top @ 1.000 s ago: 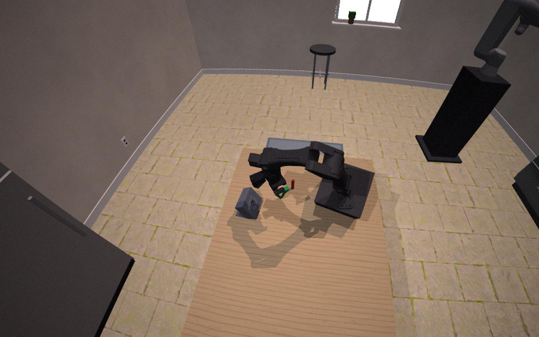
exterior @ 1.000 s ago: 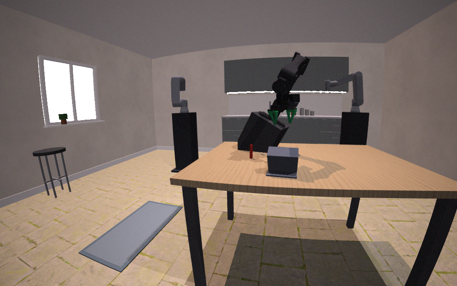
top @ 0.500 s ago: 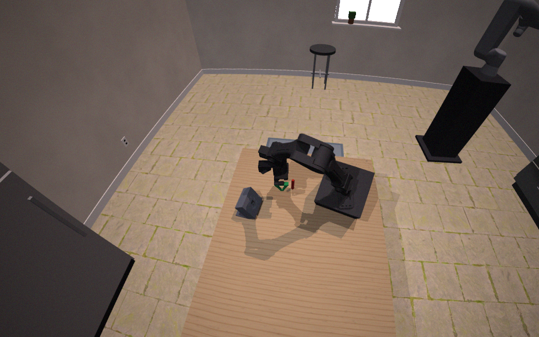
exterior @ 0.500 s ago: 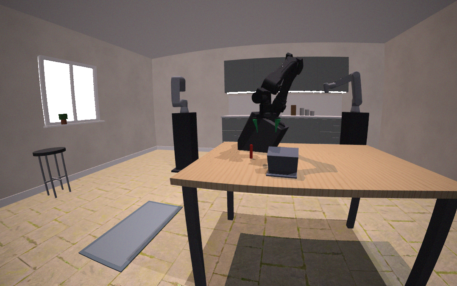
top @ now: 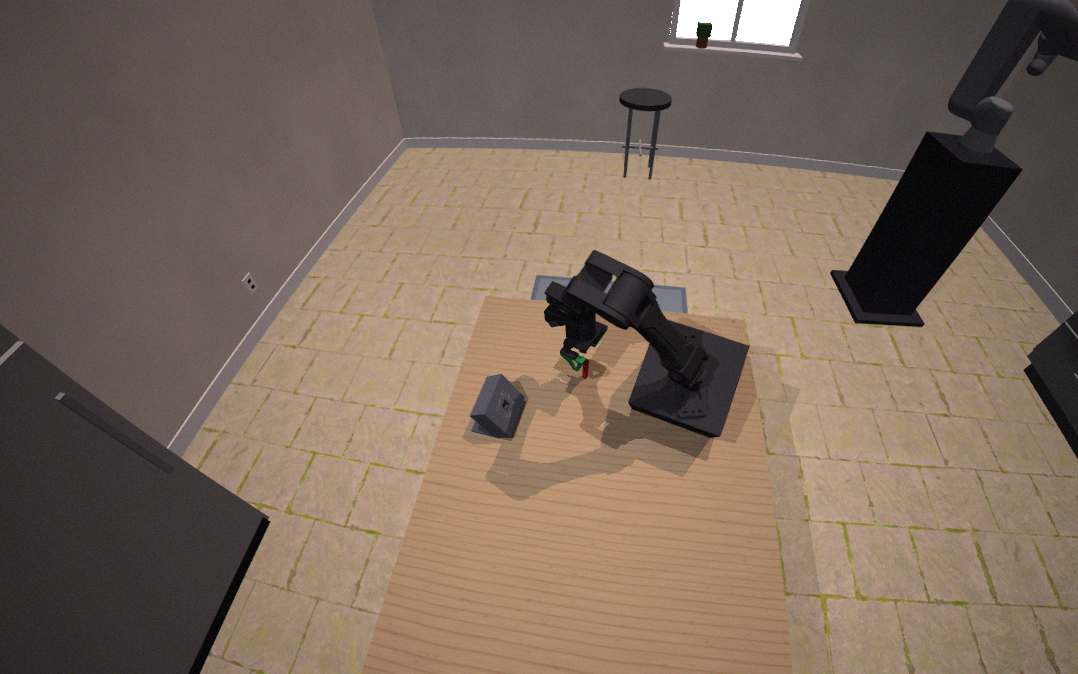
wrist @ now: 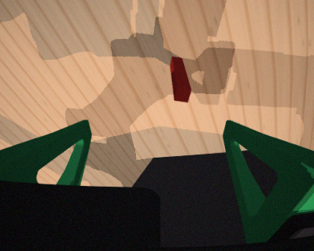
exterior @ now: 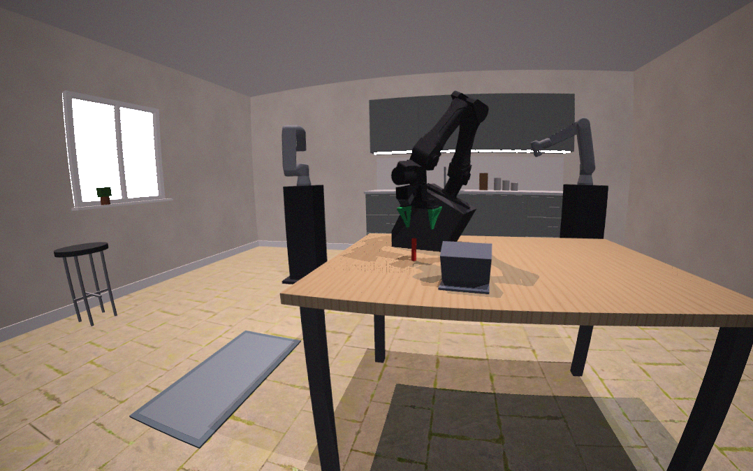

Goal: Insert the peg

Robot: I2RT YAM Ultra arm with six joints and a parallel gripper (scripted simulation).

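Note:
A small red peg [top: 585,369] [exterior: 413,248] [wrist: 180,86] stands upright on the wooden table [top: 568,544] [exterior: 572,281] [wrist: 269,18]. My gripper [top: 575,360] [exterior: 419,217] [wrist: 157,127], with green fingers, is open and empty. It hangs a little above the peg, pointing down, and the peg shows ahead of the gap between the fingers in the wrist view. The grey sloped panel block [top: 499,405] [exterior: 466,264] sits apart from the peg toward the table's edge. Its hole [top: 506,407] shows in its sloped face only in the top view.
The arm's black base plate [top: 689,385] sits on the table beside the peg. Off the table stand a stool [exterior: 82,250], two black pedestals [exterior: 304,231] [exterior: 582,217] with grey arms, and a grey floor mat [exterior: 215,386].

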